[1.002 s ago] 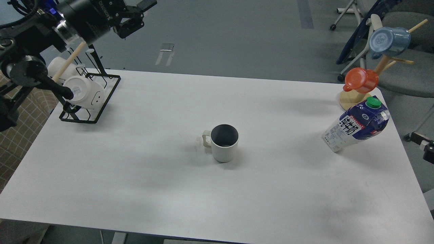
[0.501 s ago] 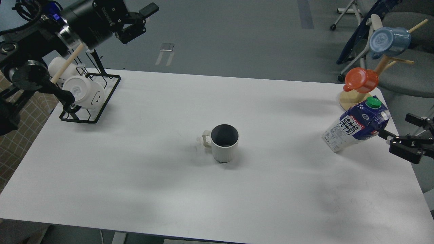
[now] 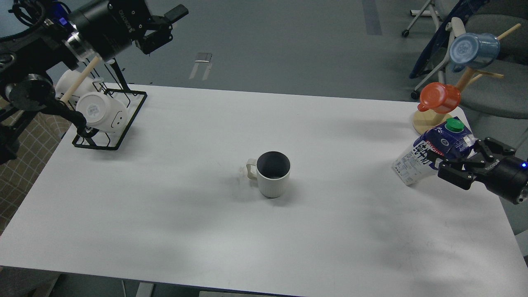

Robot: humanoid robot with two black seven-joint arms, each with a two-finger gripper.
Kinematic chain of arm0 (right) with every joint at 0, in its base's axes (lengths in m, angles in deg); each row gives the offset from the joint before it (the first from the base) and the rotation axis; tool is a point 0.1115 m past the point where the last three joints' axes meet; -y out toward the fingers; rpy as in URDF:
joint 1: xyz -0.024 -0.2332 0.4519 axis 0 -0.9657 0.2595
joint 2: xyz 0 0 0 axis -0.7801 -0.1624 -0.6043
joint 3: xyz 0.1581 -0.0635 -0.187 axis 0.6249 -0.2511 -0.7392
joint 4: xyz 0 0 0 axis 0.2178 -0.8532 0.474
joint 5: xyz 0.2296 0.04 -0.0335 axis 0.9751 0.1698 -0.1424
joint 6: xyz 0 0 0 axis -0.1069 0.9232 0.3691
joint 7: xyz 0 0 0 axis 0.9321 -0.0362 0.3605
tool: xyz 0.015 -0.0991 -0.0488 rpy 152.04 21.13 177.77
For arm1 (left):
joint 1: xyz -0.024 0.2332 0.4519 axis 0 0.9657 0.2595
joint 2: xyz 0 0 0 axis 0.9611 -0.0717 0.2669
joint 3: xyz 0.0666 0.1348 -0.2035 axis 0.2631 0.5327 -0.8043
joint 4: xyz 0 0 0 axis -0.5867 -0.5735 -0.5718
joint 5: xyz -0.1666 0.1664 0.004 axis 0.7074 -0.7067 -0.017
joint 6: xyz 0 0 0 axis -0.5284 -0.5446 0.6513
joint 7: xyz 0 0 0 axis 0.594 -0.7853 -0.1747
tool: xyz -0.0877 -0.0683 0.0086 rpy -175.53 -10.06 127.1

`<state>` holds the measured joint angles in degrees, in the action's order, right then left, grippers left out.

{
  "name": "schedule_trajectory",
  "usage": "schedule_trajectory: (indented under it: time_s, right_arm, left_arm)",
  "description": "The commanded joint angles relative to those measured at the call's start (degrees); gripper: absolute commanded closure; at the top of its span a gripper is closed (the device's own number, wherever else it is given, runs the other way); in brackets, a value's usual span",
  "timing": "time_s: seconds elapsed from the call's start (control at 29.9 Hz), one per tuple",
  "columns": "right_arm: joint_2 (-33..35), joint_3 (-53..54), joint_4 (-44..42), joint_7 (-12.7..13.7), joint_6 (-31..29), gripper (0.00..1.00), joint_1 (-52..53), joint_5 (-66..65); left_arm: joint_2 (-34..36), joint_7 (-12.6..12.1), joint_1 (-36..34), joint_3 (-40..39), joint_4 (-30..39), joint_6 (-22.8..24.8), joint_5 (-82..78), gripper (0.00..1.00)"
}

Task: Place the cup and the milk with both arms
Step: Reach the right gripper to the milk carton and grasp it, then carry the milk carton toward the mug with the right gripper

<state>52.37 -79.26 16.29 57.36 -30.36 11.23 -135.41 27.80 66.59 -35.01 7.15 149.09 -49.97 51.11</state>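
My right gripper [image 3: 447,159] has come in from the table's right edge with its fingers spread, and it now sits against the milk carton [image 3: 429,154], one finger across the blue upper part, though I cannot tell whether both fingers straddle it yet. The carton leans at the far right of the table [image 3: 165,214], just in front of the wooden mug tree [image 3: 433,119]. The cup [image 3: 272,173] already stands upright mid-table, handle to the left, so I judge the cup half done and the milk grasp the step in hand. Next I would need to close squarely on the tilted carton without tipping it, then carry it toward the cup. My left gripper [image 3: 163,24] hangs high above the black rack [image 3: 109,119], fingers apart and empty. Half a second ago the right gripper was beside the carton, clear of it; a second ago it was barely in view. The left arm has scarcely shifted.
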Motion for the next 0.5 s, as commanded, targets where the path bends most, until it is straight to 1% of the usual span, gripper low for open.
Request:
schedule_trajectory:
  time_s: [0.0,0.03,0.07,0.2,0.47]
  right_arm:
    - [0.2,0.1,0.0,0.0,0.0,0.76,-1.5,-0.2]
    - [0.4,0.1,0.3,0.0,0.0,0.82,-2.1,-0.2]
    - [0.5,0.2,0.6,0.0,0.0,1.0,-2.3,-0.2]
    - [1.2,1.2,1.3,0.0,0.0,1.0,-2.3,-0.2]
    - [0.7,6.8,6.1,0.0,0.0,1.0,-1.4,-0.1]
  left_arm:
    - [0.0,0.0,0.2,0.0,0.0,0.0,0.0,0.07]
    - [0.0,0.0,0.2,0.0,0.0,0.0,0.0,0.06]
    - [0.0,0.0,0.2,0.0,0.0,0.0,0.0,0.06]
    - [0.0,-0.1,0.2,0.0,0.0,0.0,0.0,0.06]
    - [0.0,-0.5,0.3,0.0,0.0,0.0,0.0,0.06]
